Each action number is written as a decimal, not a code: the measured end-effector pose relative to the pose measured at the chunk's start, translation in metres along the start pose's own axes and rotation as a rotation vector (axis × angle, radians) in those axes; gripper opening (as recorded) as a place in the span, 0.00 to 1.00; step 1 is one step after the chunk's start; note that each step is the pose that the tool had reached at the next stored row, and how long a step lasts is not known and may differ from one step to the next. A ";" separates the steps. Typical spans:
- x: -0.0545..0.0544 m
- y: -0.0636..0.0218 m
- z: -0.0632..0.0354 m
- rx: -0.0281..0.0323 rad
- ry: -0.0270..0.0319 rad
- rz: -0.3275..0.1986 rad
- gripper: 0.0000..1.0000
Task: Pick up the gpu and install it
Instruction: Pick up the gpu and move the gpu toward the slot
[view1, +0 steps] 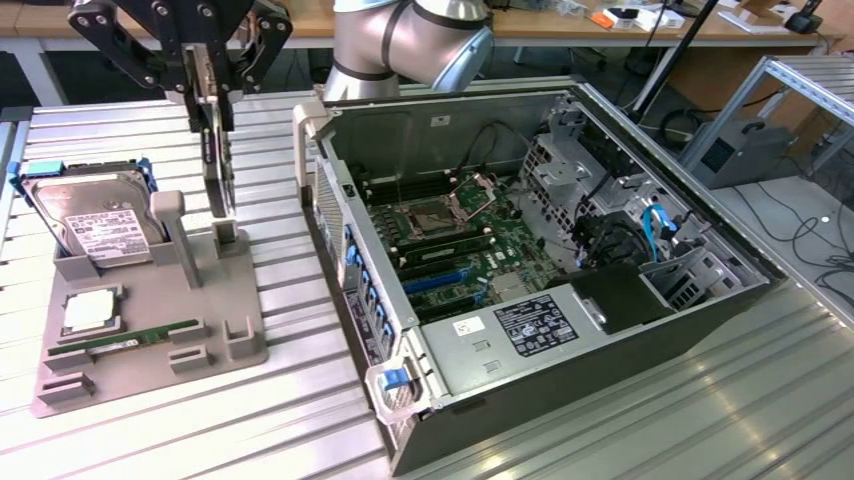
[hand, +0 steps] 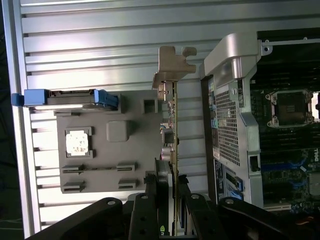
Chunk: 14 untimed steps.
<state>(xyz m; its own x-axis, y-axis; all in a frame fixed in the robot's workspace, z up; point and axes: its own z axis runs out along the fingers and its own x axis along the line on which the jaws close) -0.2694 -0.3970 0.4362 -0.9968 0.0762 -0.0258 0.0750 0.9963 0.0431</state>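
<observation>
**A:** Where is the gpu (view1: 214, 165) right now?

**B:** It is clamped edge-on between the fingers of the gripper (view1: 210, 95). It hangs upright over the grey holder (view1: 147, 330) at the exterior view's left. Its lower edge sits right at the holder's slot posts (view1: 227, 238), and I cannot tell whether it is free of them.

**A:** So what matters in this lift?

**B:** A straight vertical pull, I'd judge. The card is thin, so any lean would lever it against the posts. In the wrist view the pale bracket (hand: 172, 67) juts past the board, and that end looks likeliest to snag.

**A:** What about its neighbours?

**B:** The hard drive (view1: 100, 225) stands just to the left of it. The open computer case (view1: 441, 120) is near on the right, so drifting sideways at this height risks a knock against its wall.
</observation>
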 end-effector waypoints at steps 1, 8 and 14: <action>-0.001 0.0001 0.0001 -0.0001 0.0000 0.000 0.27; -0.010 0.0008 0.0003 0.0000 0.0000 0.000 0.27; -0.019 0.0014 0.0006 0.0000 0.0000 0.000 0.27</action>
<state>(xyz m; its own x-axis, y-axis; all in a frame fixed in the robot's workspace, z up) -0.2506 -0.3970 0.4362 -0.9968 0.0762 -0.0258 0.0751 0.9962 0.0431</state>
